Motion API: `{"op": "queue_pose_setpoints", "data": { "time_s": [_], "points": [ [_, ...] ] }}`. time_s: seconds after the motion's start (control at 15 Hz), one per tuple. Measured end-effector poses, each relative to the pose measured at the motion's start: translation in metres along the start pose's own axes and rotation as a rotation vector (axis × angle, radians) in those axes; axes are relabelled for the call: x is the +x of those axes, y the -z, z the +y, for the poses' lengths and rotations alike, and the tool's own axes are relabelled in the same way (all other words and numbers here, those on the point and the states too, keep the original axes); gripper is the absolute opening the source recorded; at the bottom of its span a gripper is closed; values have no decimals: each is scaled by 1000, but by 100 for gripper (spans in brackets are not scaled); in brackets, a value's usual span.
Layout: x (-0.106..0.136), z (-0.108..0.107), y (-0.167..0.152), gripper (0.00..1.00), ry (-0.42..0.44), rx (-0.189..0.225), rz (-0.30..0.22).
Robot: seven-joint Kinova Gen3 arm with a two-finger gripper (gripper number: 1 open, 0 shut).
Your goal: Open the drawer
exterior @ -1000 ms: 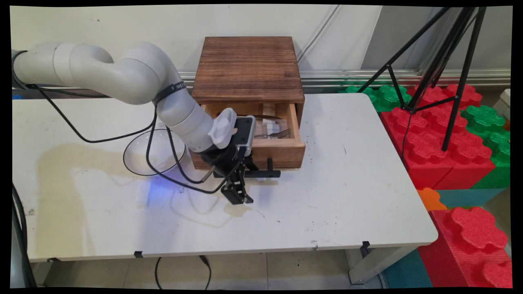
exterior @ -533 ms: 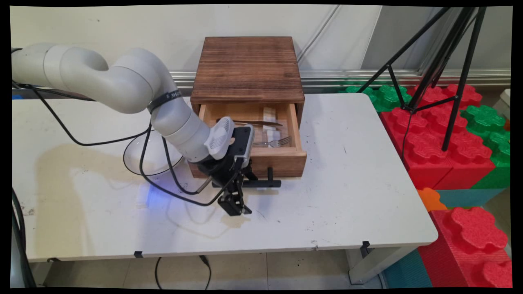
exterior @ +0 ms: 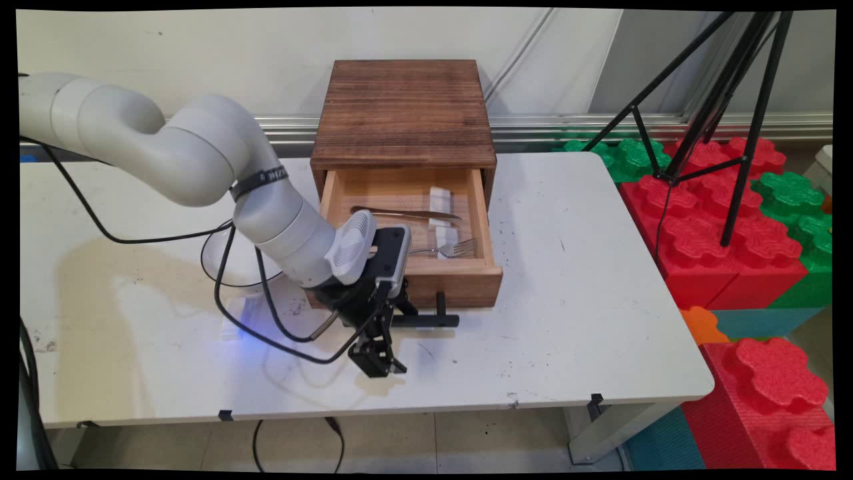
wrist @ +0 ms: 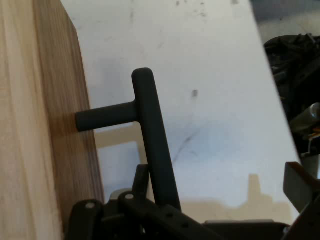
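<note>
One dark wooden box with a single pale-wood drawer [exterior: 408,263] on the white table [exterior: 586,320], drawer pulled well out toward the near edge. One black T-bar drawer handle [exterior: 426,320] on the drawer front; in the hand view the bar [wrist: 152,145] runs down into the black two-finger gripper's [exterior: 380,337] linkage, stem going left into the wood face. Fingers sit either side of the bar, but they're open, not clamped on it.

In the drawer: one long metal knife-like utensil [exterior: 406,214] across the back, one metal fork [exterior: 448,249] nearer the front, two small white packets [exterior: 440,199] between them.

One clear glass bowl [exterior: 223,263] left of the box, mostly hidden behind the white arm [exterior: 200,157]. One black tripod [exterior: 720,100] off the table to the right, standing on the red and green foam blocks [exterior: 726,233].

Versus a second ago: drawer is out further, front panel and handle both closer to the near edge. The knife-like utensil now shows fully; before it was partly hidden behind the wrist. Gripper moved with the handle, toward the near edge and slightly left. Box, bowl, tripod unchanged.
</note>
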Motion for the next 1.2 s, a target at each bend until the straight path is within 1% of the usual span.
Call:
{"op": "queue_pose_setpoints", "data": {
  "time_s": [0.53, 1.2],
  "points": [
    [4, 31, 0, 100, -5, -24, 11],
    [5, 67, 2, 100, -48, -42, 17]
  ]
}}
